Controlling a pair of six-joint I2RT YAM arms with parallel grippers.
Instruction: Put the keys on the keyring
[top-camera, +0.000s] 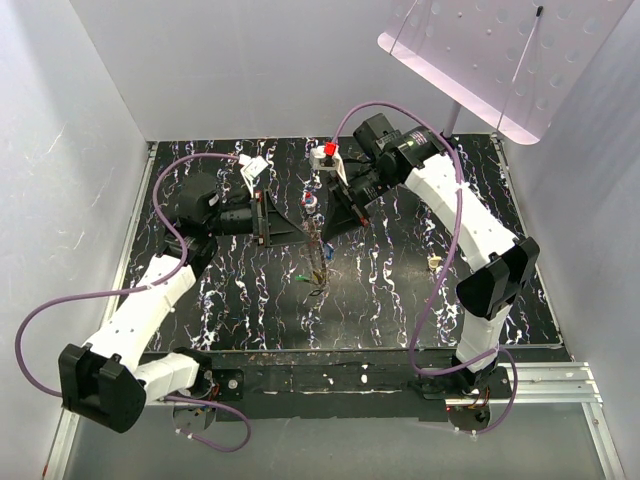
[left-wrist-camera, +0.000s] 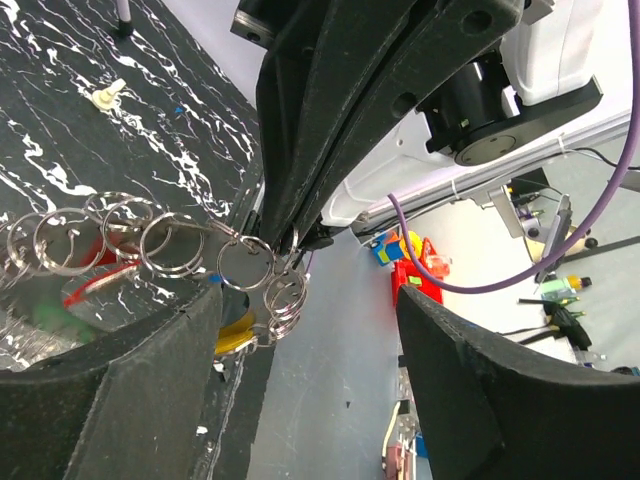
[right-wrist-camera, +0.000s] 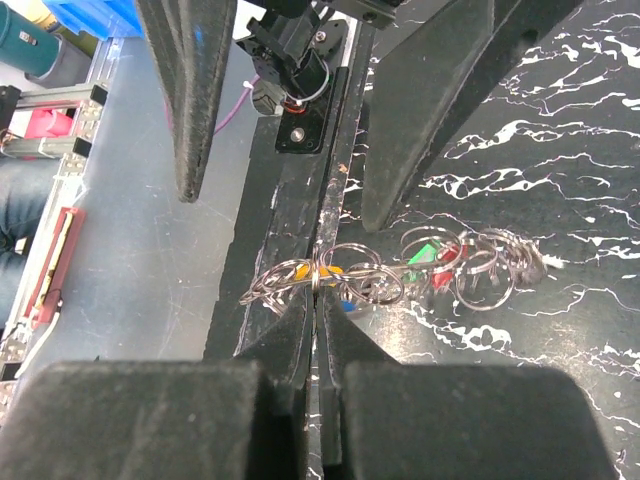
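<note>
A chain of linked metal keyrings (right-wrist-camera: 440, 262) carries keys with yellow (right-wrist-camera: 300, 270), green (right-wrist-camera: 425, 253), red and blue caps. My right gripper (right-wrist-camera: 318, 295) is shut on one ring (right-wrist-camera: 318, 272) at the chain's end and holds it up over the table's middle (top-camera: 318, 212). The rest of the chain hangs above the black marbled mat (top-camera: 318, 270). My left gripper (left-wrist-camera: 308, 298) is open wide, its fingers (left-wrist-camera: 120, 400) on either side of the held ring (left-wrist-camera: 245, 262) without touching it. The yellow cap (left-wrist-camera: 235, 335) hangs just below that ring.
A small beige lump (top-camera: 434, 262) lies on the mat at the right, also seen in the left wrist view (left-wrist-camera: 105, 93). A pink perforated board (top-camera: 480, 50) on a stand hangs over the back right. White walls close in three sides.
</note>
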